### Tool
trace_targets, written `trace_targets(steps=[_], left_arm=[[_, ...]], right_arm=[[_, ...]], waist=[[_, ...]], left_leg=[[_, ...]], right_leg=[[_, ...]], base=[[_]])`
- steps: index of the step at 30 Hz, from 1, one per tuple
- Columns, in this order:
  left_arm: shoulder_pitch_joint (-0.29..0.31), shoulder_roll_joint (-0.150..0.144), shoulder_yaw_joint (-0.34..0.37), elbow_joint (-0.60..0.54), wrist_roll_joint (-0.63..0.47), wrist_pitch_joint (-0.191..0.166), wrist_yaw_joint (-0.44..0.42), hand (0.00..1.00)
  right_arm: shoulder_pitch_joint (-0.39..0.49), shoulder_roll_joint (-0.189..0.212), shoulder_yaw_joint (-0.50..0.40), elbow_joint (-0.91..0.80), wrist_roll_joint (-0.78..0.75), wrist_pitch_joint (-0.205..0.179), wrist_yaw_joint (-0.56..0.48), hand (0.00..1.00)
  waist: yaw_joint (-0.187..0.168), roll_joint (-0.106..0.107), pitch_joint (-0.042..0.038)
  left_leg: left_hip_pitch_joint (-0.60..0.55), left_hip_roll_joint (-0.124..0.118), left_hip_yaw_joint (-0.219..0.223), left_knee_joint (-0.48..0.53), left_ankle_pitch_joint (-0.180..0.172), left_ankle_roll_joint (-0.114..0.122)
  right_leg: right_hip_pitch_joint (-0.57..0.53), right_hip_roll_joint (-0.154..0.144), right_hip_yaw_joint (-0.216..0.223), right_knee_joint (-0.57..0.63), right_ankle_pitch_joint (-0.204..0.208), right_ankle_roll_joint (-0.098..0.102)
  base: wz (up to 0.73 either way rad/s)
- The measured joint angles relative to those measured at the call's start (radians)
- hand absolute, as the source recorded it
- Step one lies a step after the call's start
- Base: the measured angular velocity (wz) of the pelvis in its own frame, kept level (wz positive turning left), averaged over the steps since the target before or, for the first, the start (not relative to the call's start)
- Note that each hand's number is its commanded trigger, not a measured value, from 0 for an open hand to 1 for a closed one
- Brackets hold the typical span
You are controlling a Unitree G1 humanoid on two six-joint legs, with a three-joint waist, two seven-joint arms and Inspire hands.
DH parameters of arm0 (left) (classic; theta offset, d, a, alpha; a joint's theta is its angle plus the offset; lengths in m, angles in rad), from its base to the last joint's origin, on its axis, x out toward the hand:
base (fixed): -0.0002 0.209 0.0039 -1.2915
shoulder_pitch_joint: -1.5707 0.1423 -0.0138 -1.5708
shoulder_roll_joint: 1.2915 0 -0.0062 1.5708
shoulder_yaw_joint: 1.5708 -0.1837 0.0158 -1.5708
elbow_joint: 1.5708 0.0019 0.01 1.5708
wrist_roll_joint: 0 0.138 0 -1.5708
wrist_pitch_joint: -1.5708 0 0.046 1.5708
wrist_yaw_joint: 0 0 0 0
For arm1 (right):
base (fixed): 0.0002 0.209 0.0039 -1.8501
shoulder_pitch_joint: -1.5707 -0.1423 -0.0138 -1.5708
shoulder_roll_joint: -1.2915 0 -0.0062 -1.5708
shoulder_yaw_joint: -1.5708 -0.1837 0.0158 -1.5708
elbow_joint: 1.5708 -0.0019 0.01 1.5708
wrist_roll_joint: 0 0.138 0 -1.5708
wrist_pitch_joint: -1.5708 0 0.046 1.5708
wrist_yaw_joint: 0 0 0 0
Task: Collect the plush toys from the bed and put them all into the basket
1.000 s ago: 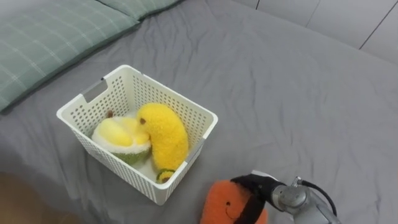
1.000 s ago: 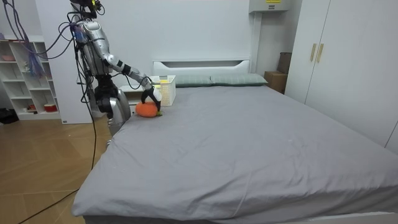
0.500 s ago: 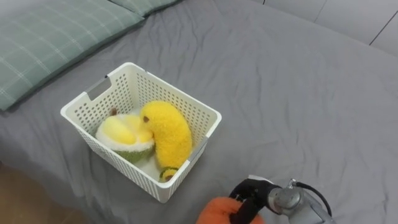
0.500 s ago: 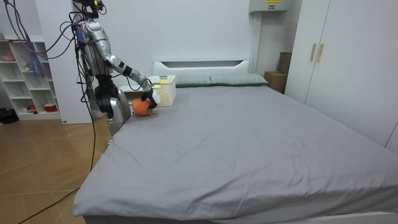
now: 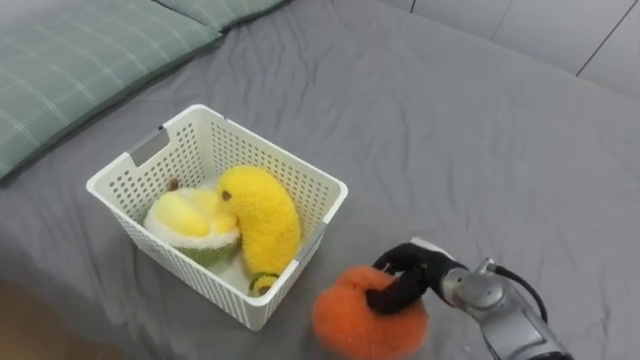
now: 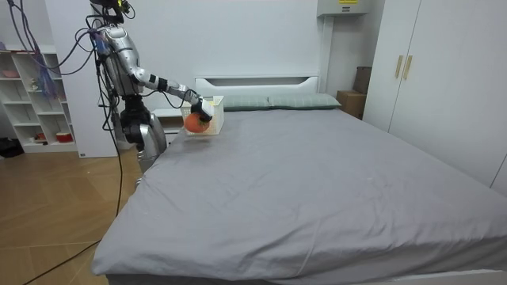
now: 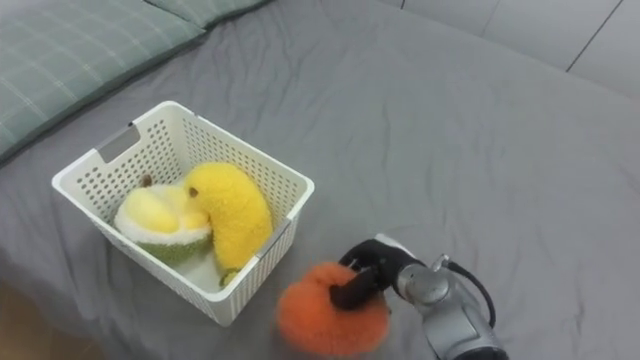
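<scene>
A round orange plush toy (image 5: 362,312) (image 7: 322,309) hangs above the grey bed (image 5: 470,150), just right of the basket's near corner. My right hand (image 5: 405,281) (image 7: 362,278) is shut on it, dark fingers curled into its top. The white slatted basket (image 5: 155,152) (image 7: 120,145) stands on the bed and holds a yellow banana plush (image 5: 262,217) and a pale yellow and green durian plush (image 5: 190,220). In the room view I stand at the bed's head-end corner, right arm stretched out with the orange toy (image 6: 195,121) raised beside the basket (image 6: 214,107).
A green checked pillow (image 5: 80,60) lies left of the basket at the bed's head. In the room view a white headboard (image 6: 257,82), a shelf unit (image 6: 32,95) and a wardrobe (image 6: 444,79) surround the bed. Wide grey sheet spreads to the right.
My right hand closed on the orange toy and lifted it off the sheet, carrying it up toward the basket.
</scene>
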Motion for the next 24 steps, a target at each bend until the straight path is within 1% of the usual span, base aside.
trace_targets(steps=[2, 4, 5, 7, 8, 10, 13, 16, 19, 22, 24], left_arm=[[0.007, 0.0, 0.01, -0.002, 0.0, -0.004, 0.0, 0.0], [0.006, 0.0, 0.016, -0.005, 0.0, -0.005, 0.0, 0.0], [0.007, 0.0, 0.018, -0.005, 0.0, -0.005, 0.0, 0.0], [0.007, 0.0, 0.021, -0.01, 0.0, -0.006, 0.0, 0.0], [0.007, 0.0, 0.022, -0.012, 0.0, -0.006, 0.0, 0.0], [0.004, 0.0, 0.028, -0.014, 0.0, -0.012, 0.0, 0.0], [-0.003, 0.001, 0.028, -0.012, -0.001, -0.023, 0.0, 0.0], [-0.003, 0.002, 0.028, -0.001, -0.001, -0.031, 0.0, 0.0], [0.002, 0.001, 0.028, -0.001, 0.0, -0.032, 0.0, 0.0], [0.004, 0.001, 0.028, -0.003, 0.001, -0.032, 0.0, 0.0], [0.005, 0.0, 0.028, -0.003, 0.001, -0.032, 0.0, 0.0]], right_arm=[[0.001, -0.009, -0.029, -0.057, 0.003, -0.001, -0.014, 1.0], [0.001, -0.028, -0.043, -0.116, 0.003, -0.002, -0.03, 1.0], [0.001, -0.035, -0.056, -0.144, 0.001, -0.003, -0.035, 1.0], [0.001, -0.045, -0.097, -0.202, -0.004, -0.003, -0.037, 1.0], [0.001, -0.046, -0.108, -0.219, -0.009, -0.003, -0.037, 1.0], [-0.001, -0.048, -0.143, -0.28, -0.016, -0.007, -0.062, 1.0], [-0.011, -0.058, -0.158, -0.324, -0.017, -0.009, -0.104, 1.0], [-0.018, -0.071, -0.158, -0.369, -0.016, -0.008, -0.128, 1.0], [-0.028, -0.072, -0.157, -0.401, -0.024, -0.008, -0.145, 1.0], [-0.029, -0.071, -0.155, -0.483, -0.04, -0.008, -0.145, 1.0], [-0.031, -0.07, -0.154, -0.502, -0.039, -0.008, -0.145, 1.0]], waist=[[-0.007, 0.006, 0.0034], [-0.019, 0.007, 0.0029], [-0.032, 0.006, 0.0023], [-0.047, 0.005, 0.0007], [-0.051, 0.004, 0.0004], [-0.058, 0.004, -0.0035], [-0.057, 0.005, -0.0055], [-0.057, 0.005, -0.0055], [-0.054, 0.005, -0.0052], [-0.05, 0.008, -0.0036], [-0.036, 0.008, -0.0031]], left_leg=[[0.009, 0.0, 0.004, -0.001, 0.0, 0.0], [0.011, 0.0, 0.004, -0.001, 0.0, 0.0], [0.012, 0.0, 0.003, -0.001, 0.0, 0.0], [0.011, 0.0, 0.003, -0.001, 0.0, 0.0], [0.01, 0.0, 0.003, 0.0, 0.0, 0.0], [0.007, 0.002, 0.006, 0.0, 0.0, 0.0], [0.008, 0.004, 0.02, -0.001, 0.0, 0.0], [0.014, 0.005, 0.027, -0.008, 0.0, 0.001], [0.017, 0.005, 0.03, -0.01, -0.001, 0.001], [0.017, 0.005, 0.031, -0.014, -0.001, 0.001], [0.022, 0.005, 0.033, -0.018, -0.001, 0.001]], right_leg=[[0.007, 0.0, 0.0, -0.001, 0.0, 0.0], [0.008, 0.0, 0.0, 0.0, 0.0, 0.0], [0.009, 0.0, 0.0, 0.001, 0.0, 0.0], [0.007, 0.0, 0.003, 0.002, 0.0, 0.0], [0.006, 0.0, 0.002, 0.002, 0.0, 0.0], [0.001, 0.0, 0.003, 0.003, 0.0, 0.0], [-0.005, 0.001, 0.019, 0.004, 0.0, 0.0], [-0.006, 0.001, 0.026, 0.005, 0.0, 0.0], [-0.006, 0.001, 0.029, 0.004, 0.0, 0.0], [-0.007, 0.001, 0.03, 0.004, 0.0, 0.0], [-0.003, 0.001, 0.032, 0.003, 0.0, 0.0]], base=[[-0.07], [-0.02], [0.0], [0.0], [0.0], [-0.03], [-0.14], [-0.1], [0.0], [0.0], [-0.02]])
